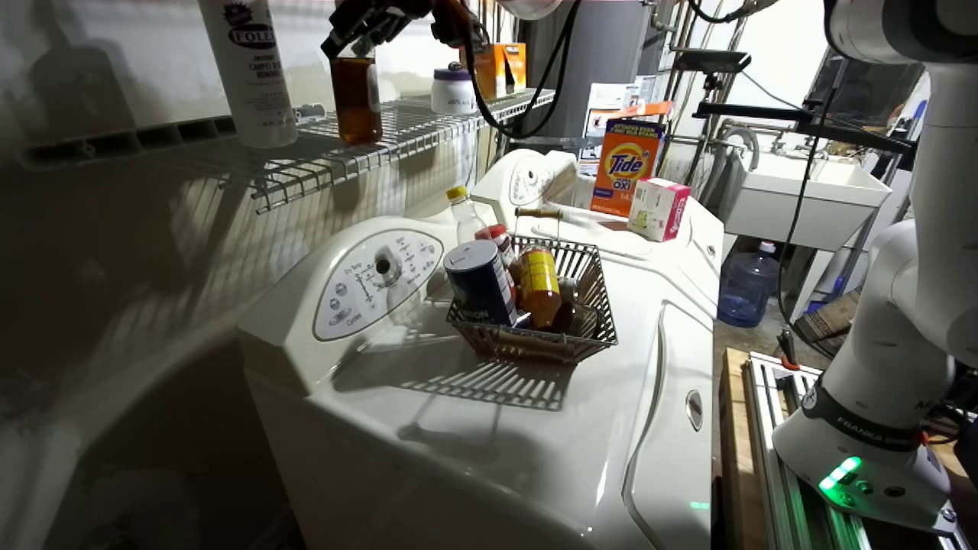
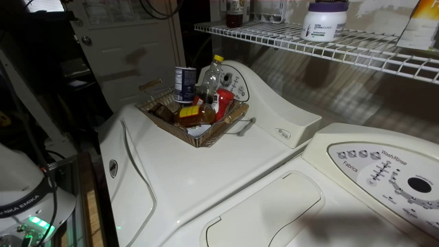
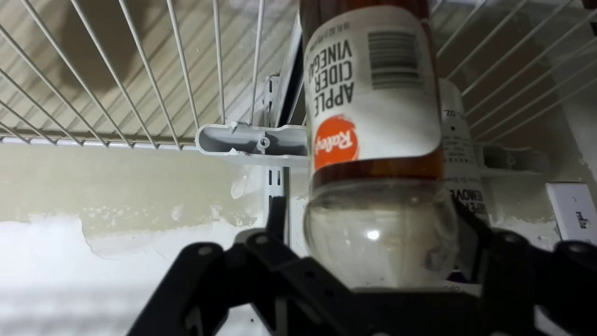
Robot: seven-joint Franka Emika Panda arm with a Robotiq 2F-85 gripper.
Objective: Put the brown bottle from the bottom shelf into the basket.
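Observation:
The brown bottle (image 1: pixel 355 99) stands upright on the white wire bottom shelf (image 1: pixel 306 179). Its lower part also shows at the top of an exterior view (image 2: pixel 234 15). In the wrist view, which looks upside down, the brown bottle (image 3: pixel 373 93) shows its pale label and clear upper part; its cap is hidden. My gripper (image 3: pixel 368 212) is open, with a finger on each side of the bottle's upper part. A gap shows at the left finger; contact at the right finger is unclear. The dark wire basket (image 1: pixel 603 305) sits on the white machine below, holding several containers.
On the shelf, a tall white bottle (image 1: pixel 256 84) stands close beside the brown bottle. A white jar with a purple lid (image 1: pixel 452 93) and an orange carton (image 1: pixel 510 69) stand farther along. A Tide box (image 1: pixel 625 164) and a pink-white box (image 1: pixel 653 210) are on the machine behind.

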